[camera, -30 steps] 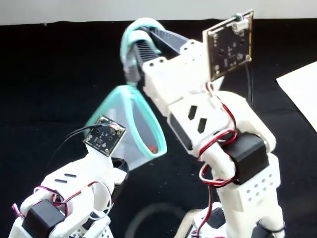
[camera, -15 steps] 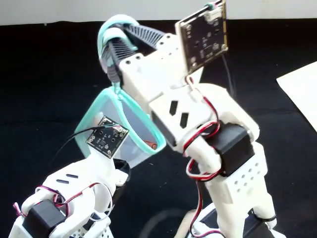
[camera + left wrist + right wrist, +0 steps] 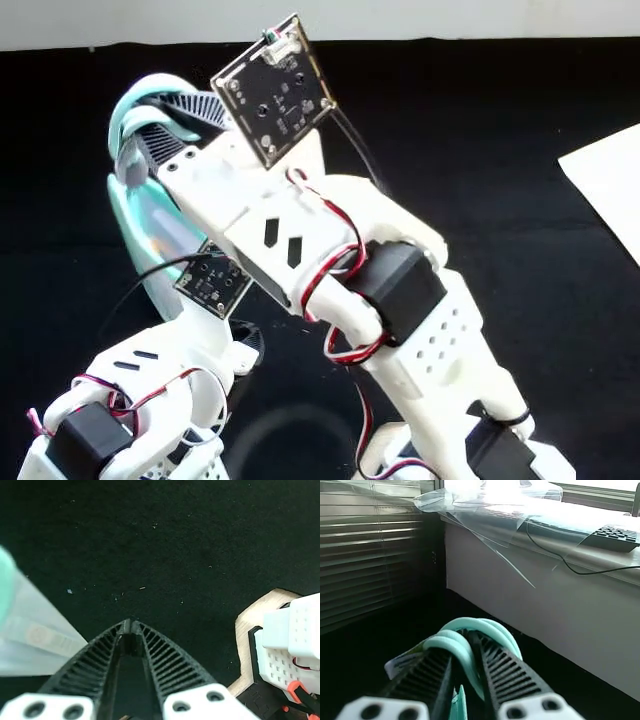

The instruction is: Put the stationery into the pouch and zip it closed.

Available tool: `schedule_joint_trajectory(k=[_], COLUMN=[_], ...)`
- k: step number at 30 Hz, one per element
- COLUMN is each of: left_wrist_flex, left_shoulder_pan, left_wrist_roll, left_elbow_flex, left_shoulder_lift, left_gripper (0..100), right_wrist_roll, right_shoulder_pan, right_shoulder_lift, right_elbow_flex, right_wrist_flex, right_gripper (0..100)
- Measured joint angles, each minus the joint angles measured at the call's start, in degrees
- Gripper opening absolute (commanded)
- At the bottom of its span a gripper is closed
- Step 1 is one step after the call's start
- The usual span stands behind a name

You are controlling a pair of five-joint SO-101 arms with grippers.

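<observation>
Zipping seems the step: right fingers [image 3: 500, 672] clench the loop [image 3: 470, 630] of the pouch [image 3: 150, 225], while left fingers [image 3: 165, 655], clenched empty beside it, next need the zip pull.

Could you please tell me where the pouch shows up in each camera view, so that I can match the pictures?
High view: the pouch hangs at the left, its loop in the right gripper.
Left wrist view: the clear side of the pouch is beside the left gripper.
Right wrist view: the green loop of the pouch sits between the right gripper's fingers.
Shared landmark: the black table under it all.
</observation>
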Motion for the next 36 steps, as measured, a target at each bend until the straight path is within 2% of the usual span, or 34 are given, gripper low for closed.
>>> schedule_joint_trajectory(k=[4,7,13,17,24,31,36], left_wrist_flex=[0.35,4.66,15.56,17.32,17.41,17.41,15.03], left_shoulder_pan=[0.09,1.05,1.14,0.18,-6.07,-12.84,-20.31], left_wrist_roll=[0.00,0.00,-0.26,-4.40,-5.54,-5.54,-5.80], left_elbow_flex=[0.00,-2.73,-21.54,-33.49,-43.78,-44.04,-40.44], left_shoulder_lift=[-1.14,-4.13,-7.38,-7.91,-8.00,-8.00,-8.00], left_gripper=[1,1,1,1,1,1,1], right_wrist_roll=[0.00,0.00,0.00,0.00,0.00,0.00,0.09], right_shoulder_pan=[-0.09,-0.09,-0.09,-0.09,-1.93,-4.40,-5.98], right_shoulder_lift=[0.00,0.35,0.35,0.35,0.35,0.35,0.35], right_elbow_flex=[0.00,0.00,0.00,0.00,0.00,0.00,0.00], right_wrist_flex=[0.00,0.00,0.00,0.00,2.90,6.86,7.56], right_gripper=[0.7,0.7,0.7,0.7,0.7,0.7,0.7])
